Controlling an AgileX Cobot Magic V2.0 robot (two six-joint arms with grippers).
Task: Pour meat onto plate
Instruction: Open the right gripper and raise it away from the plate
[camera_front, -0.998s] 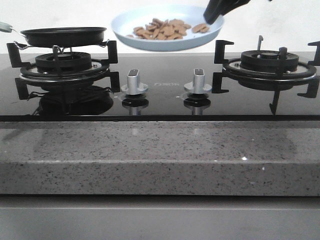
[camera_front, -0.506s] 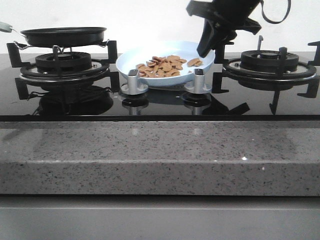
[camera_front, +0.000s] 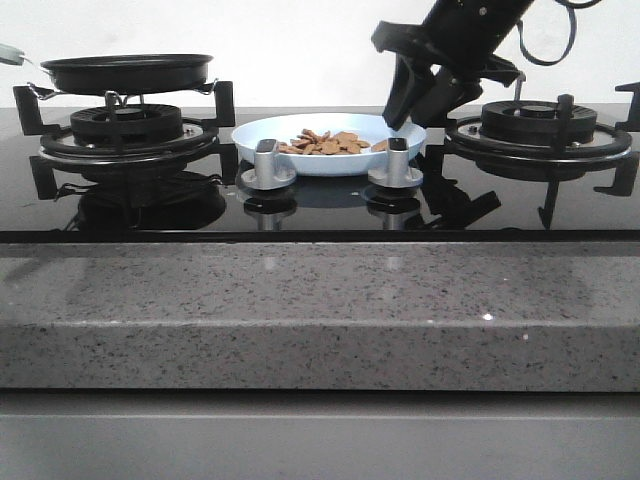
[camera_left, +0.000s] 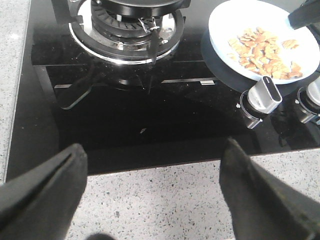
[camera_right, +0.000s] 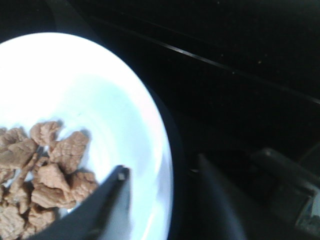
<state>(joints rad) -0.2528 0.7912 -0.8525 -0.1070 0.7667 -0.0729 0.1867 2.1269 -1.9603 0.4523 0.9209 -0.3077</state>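
Observation:
The pale blue-white plate (camera_front: 330, 166) sits on the black glass stovetop between the two burners, just behind the knobs. A loose pile of reddish-brown meat (camera_front: 325, 144) lies in it. My right gripper (camera_front: 408, 115) hangs at the plate's right rim, open, holding nothing. In the right wrist view the gripper (camera_right: 160, 167) straddles the rim of the plate (camera_right: 90, 95), one finger over the dish near the meat (camera_right: 50, 170), the other outside. My left gripper (camera_left: 152, 146) is open and empty over the speckled counter's front strip; the plate (camera_left: 225, 30) and meat (camera_left: 260, 50) lie beyond it.
A black frying pan (camera_front: 128, 70) stands on the left burner. The right burner (camera_front: 540, 125) with its raised black grate is beside my right arm. Two silver knobs (camera_front: 267, 160) (camera_front: 396, 160) stand just in front of the plate. The grey granite counter edge (camera_front: 320, 300) runs along the front.
The plate with the meat came down from the air onto the stovetop behind the knobs. My right gripper came down with it, let go of the rim and opened.

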